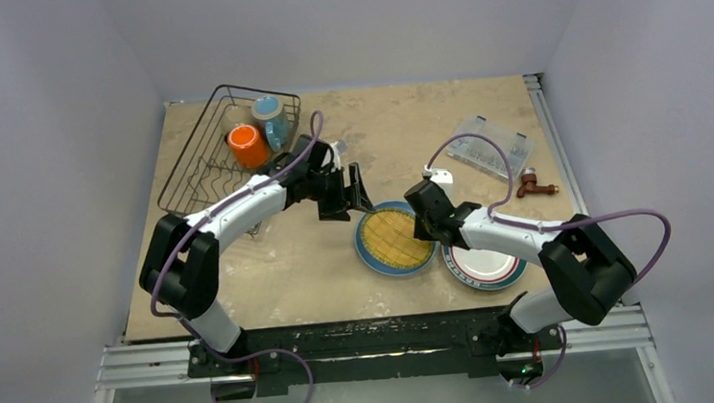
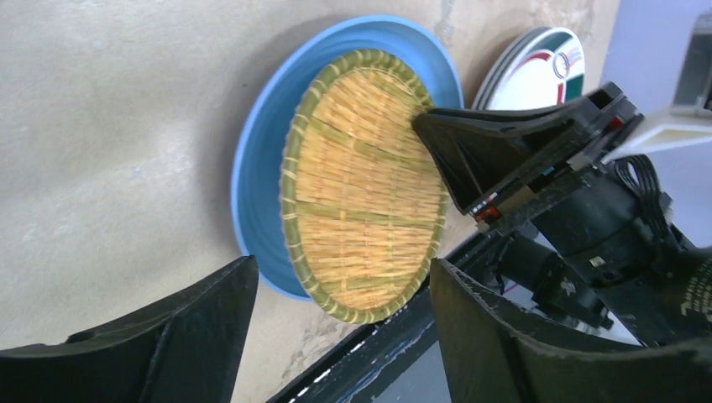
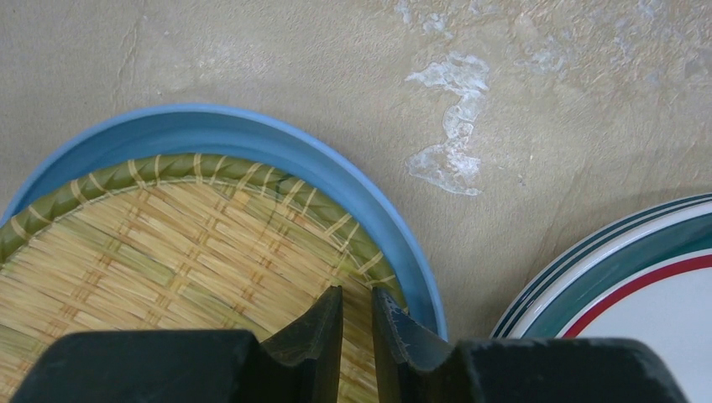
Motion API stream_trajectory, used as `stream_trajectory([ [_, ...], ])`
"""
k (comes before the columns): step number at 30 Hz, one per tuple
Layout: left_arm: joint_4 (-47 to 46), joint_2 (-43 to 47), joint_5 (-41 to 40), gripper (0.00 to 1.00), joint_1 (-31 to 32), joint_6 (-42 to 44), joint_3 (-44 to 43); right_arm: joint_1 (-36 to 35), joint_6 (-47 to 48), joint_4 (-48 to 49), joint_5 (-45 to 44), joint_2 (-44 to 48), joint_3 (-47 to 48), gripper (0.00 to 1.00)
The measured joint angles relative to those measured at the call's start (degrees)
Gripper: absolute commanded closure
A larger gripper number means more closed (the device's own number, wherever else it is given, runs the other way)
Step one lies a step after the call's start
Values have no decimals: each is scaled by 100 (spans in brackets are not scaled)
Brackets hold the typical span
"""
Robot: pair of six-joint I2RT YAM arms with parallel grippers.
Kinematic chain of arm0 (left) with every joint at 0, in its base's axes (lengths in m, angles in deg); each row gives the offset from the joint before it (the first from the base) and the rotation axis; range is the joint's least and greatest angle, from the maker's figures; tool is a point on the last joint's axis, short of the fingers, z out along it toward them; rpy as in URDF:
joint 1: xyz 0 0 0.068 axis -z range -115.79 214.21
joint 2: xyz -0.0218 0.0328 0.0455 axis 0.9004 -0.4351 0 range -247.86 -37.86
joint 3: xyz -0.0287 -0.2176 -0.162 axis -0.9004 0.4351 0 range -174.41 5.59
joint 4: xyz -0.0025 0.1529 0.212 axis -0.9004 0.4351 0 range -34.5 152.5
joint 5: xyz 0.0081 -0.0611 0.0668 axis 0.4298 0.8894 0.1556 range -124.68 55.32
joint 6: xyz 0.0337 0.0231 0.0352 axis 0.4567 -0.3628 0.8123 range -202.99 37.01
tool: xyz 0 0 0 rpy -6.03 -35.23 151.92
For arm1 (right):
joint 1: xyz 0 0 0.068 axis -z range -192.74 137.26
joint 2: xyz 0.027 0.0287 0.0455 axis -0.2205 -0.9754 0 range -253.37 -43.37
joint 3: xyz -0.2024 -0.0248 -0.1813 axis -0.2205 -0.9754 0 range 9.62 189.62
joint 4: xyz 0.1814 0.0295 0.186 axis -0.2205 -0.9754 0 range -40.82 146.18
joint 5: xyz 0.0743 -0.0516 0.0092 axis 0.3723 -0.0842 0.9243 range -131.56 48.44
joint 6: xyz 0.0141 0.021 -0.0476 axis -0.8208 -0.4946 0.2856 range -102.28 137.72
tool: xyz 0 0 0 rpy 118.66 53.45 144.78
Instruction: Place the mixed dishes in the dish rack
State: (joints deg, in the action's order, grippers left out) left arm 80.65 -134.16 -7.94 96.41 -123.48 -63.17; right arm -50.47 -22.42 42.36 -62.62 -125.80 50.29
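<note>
The right tool (image 3: 357, 295) is closing at the rim of the woven plate (image 3: 168, 252) lying in the blue plate (image 3: 252, 138); the left tool (image 2: 342, 267) hangs released.

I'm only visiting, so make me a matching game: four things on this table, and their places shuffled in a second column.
1 orange cup
2 yellow woven plate
3 teal-rimmed plate
4 clear compartment box

A on the blue plate
B far right part of the table
C inside the dish rack
D near edge, right of the blue plate

Pairs: 1-C, 2-A, 3-D, 4-B
</note>
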Motion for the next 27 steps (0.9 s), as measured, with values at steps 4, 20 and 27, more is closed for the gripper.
stream_trajectory([
  [4,129,131,-422,28,2,-199,109,20,2,4,17,0,-2,82],
  [20,-1547,-584,811,88,127,-1523,1093,31,26,13,103,0,-2,84],
  [27,-1681,-452,778,100,136,-1207,1075,59,79,87,166,15,-2,55],
])
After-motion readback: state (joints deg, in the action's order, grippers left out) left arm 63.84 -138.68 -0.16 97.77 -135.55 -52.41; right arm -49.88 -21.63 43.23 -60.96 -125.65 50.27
